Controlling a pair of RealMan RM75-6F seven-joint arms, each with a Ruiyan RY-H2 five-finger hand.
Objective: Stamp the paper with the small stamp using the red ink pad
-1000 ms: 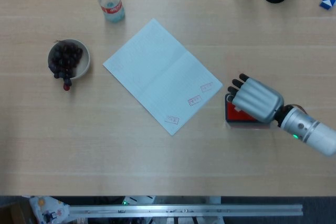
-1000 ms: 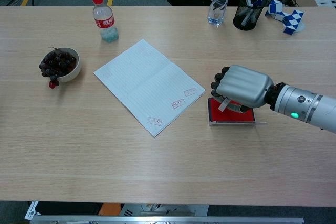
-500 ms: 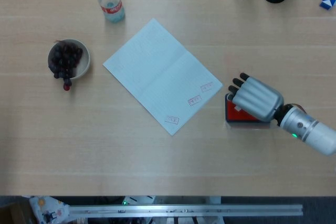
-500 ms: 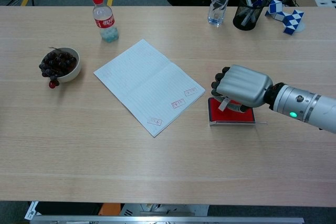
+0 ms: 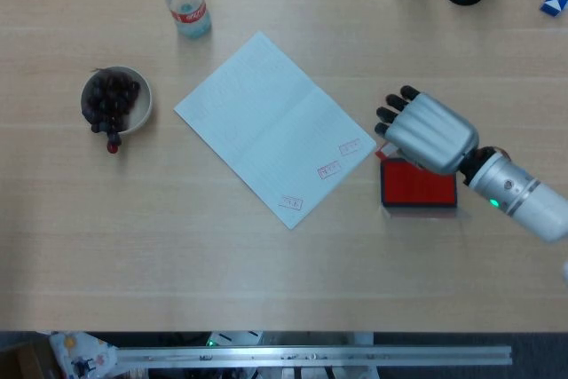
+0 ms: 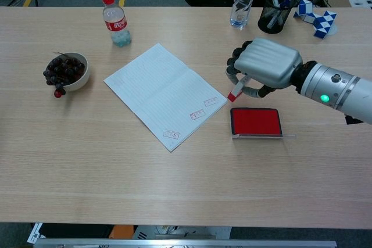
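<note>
The right hand has lifted off the red ink pad, pinching the small stamp, its red face now inked, and swings toward the paper mid-table; another print looks imminent. Left hand unseen.

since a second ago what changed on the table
The right hand, holding the small stamp, lifted off the red ink pad and moved up and toward the paper, leaving the pad fully uncovered. The paper with its three stamp marks, the bowl of grapes and the cola bottle stayed put. The left hand is not in view.
</note>
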